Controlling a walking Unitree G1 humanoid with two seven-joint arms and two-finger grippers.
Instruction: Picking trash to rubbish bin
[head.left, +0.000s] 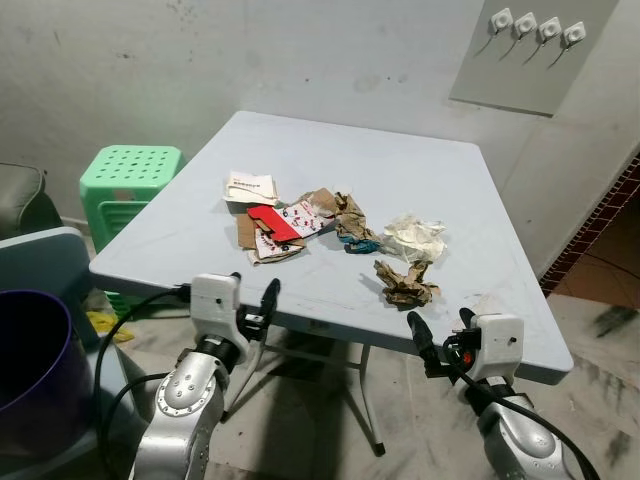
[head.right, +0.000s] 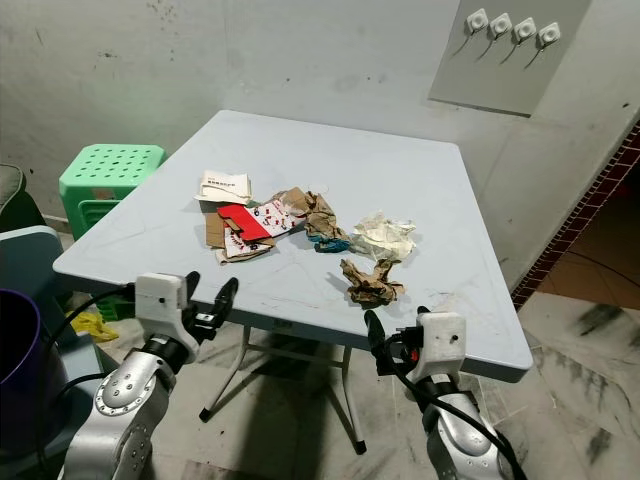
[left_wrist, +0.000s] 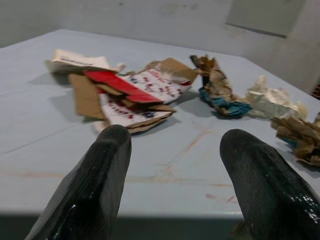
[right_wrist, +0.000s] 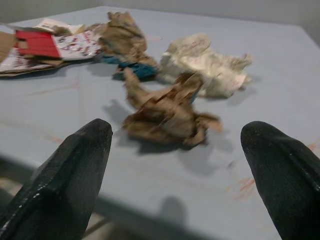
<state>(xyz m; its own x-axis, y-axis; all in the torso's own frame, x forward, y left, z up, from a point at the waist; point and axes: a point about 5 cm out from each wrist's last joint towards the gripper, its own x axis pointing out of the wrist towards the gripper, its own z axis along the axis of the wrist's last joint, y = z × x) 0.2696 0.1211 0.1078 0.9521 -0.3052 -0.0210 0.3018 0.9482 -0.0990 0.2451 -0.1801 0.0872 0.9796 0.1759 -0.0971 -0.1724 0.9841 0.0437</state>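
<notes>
The left end effector (head.left: 255, 300) is held at the near edge of the pale blue bench (head.left: 430, 190), fingers spread, nothing gripped; the right end effector (head.left: 440, 330) is likewise spread; crumpled brown paper (head.left: 405, 283) lies at its 12 o'clock; a red-and-white carton (head.left: 280, 225) lies at the left's 12 o'clock; a purple bin (head.left: 30, 350) stands at 9 o'clock.

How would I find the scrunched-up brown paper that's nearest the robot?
Start at the pale blue table with trash strewn across its middle. Go to the edge closest to the robot, ahead of the right gripper. The crumpled brown paper lies there by itself, darker and more twisted than the white wad behind it, and apart from the red-and-white cardboard.
</notes>
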